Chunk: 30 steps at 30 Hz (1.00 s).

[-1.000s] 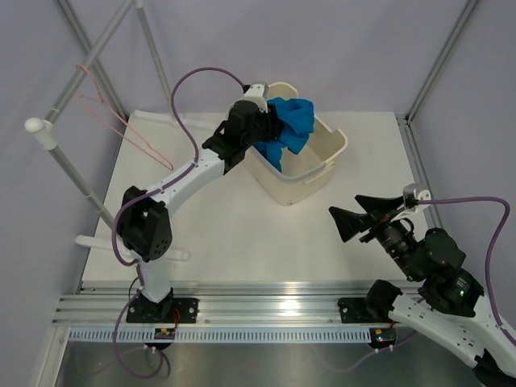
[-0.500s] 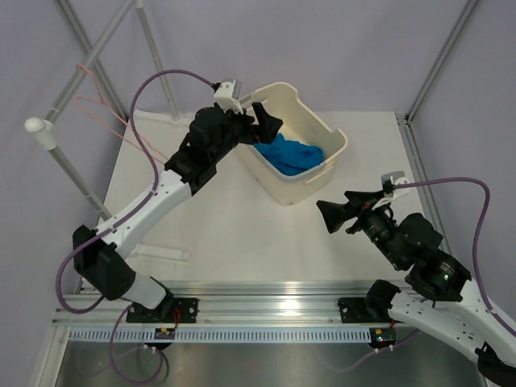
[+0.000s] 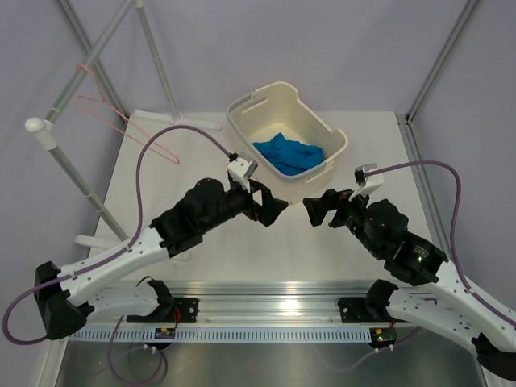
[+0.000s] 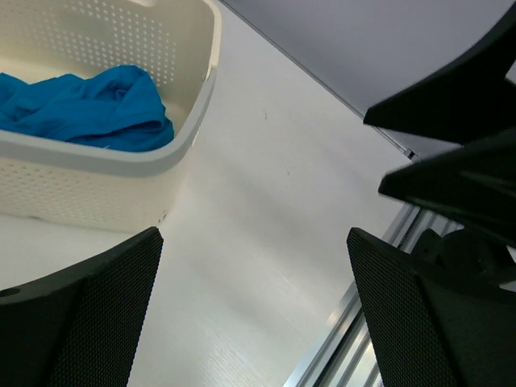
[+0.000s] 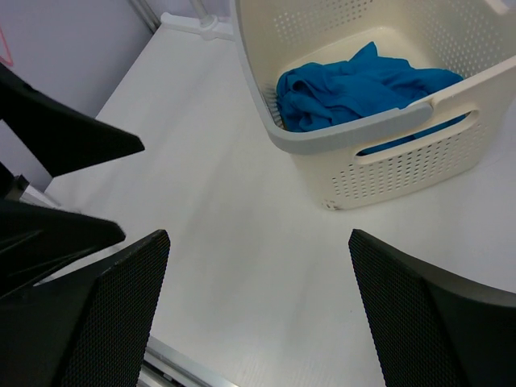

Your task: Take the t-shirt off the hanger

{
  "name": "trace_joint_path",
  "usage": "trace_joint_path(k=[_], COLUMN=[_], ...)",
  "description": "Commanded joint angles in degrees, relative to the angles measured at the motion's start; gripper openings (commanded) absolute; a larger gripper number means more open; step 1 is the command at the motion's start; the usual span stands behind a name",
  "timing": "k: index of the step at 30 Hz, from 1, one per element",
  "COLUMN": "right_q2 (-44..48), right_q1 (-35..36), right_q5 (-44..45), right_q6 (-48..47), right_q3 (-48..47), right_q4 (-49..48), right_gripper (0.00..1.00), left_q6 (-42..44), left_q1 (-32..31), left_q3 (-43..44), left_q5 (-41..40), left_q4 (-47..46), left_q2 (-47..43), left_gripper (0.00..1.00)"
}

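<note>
From above: found the left gripper (image 3: 270, 211) and right gripper (image 3: 314, 211) both spread wide, empty, tips nearly facing. Judged it best to draw back slowly and avoid a clash. Spotted the t-shirt (image 3: 289, 153) crumpled in the basket (image 3: 242, 109), well beyond both sets of fingers, and the hanger (image 3: 121, 125) bare, far left.

Left wrist: saw the t-shirt (image 4: 89, 109) heaped up-left of the fingers.

Right wrist: saw it bunched up-right, plain bright blue.

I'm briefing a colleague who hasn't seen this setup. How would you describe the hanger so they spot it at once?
At the far left corner of the white table stand thick white plastic rack poles. The thin pale pink wire hanger hangs by its hook from the slanted one. Unlike the poles it is thin, pink and triangular, and it is bare.
</note>
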<state>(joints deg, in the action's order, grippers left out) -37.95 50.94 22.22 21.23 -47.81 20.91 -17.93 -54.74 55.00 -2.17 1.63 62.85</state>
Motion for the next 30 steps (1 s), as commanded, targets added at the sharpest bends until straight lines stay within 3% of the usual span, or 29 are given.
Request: trace_joint_path(k=[1,12,30], right_q2=[-0.98,-1.77,3.32], right_q1=[-0.22,-0.22,-0.23], right_q5=[2.92,3.88,6.44], right_q6=[2.23,1.53,0.83], right_q3=[-2.28,-1.32,1.67], right_q4=[-0.52,-1.66,-2.89], right_gripper=[1.0,0.99,0.99], left_q6=[1.67,6.15,7.65], left_q1=[-0.98,-2.04,-2.04], left_q3=[-4.19,-17.2,-19.32], left_q5=[-1.08,-1.25,-2.49], left_q4=[-4.53,-9.7,-11.21], left_q2=[-5.36,-17.41,-19.78], left_gripper=[0.99,0.99,0.99])
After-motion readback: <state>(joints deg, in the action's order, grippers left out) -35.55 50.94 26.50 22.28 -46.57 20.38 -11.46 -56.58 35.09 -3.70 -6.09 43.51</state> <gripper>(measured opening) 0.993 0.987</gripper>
